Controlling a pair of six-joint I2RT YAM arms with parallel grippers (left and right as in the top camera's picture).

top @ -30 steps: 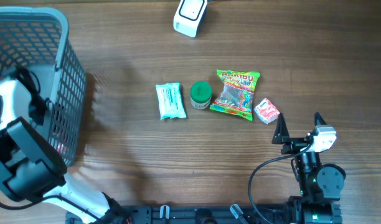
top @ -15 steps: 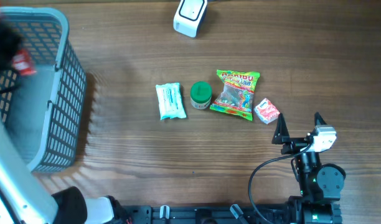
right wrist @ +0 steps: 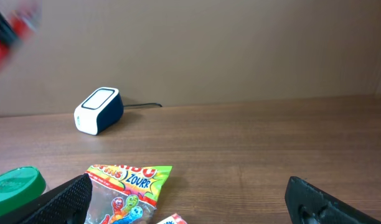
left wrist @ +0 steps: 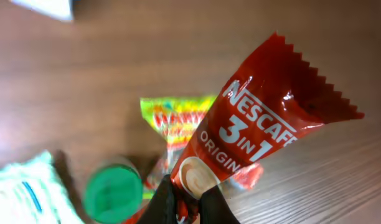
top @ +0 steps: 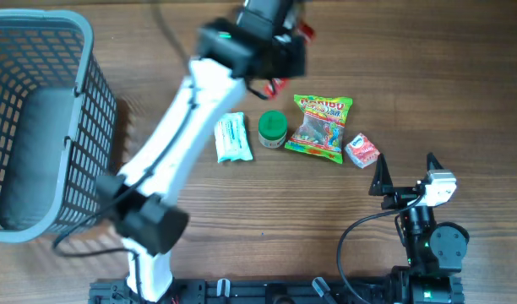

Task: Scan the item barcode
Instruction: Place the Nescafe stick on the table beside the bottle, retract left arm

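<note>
Red coffee sachet (left wrist: 259,124): pinched around its middle in my left gripper (left wrist: 185,202), jaws shut tight on it. It is held up off the table, above the green lid (left wrist: 112,193) and the candy bag (left wrist: 175,118).
Left arm (top: 187,127): stretched long from the near edge diagonally to the far side, wrist near the white scanner (right wrist: 98,111).
Right gripper (top: 406,169): jaws wide, holding nothing, parked low at near right.
Basket (top: 81,51): far left.
</note>
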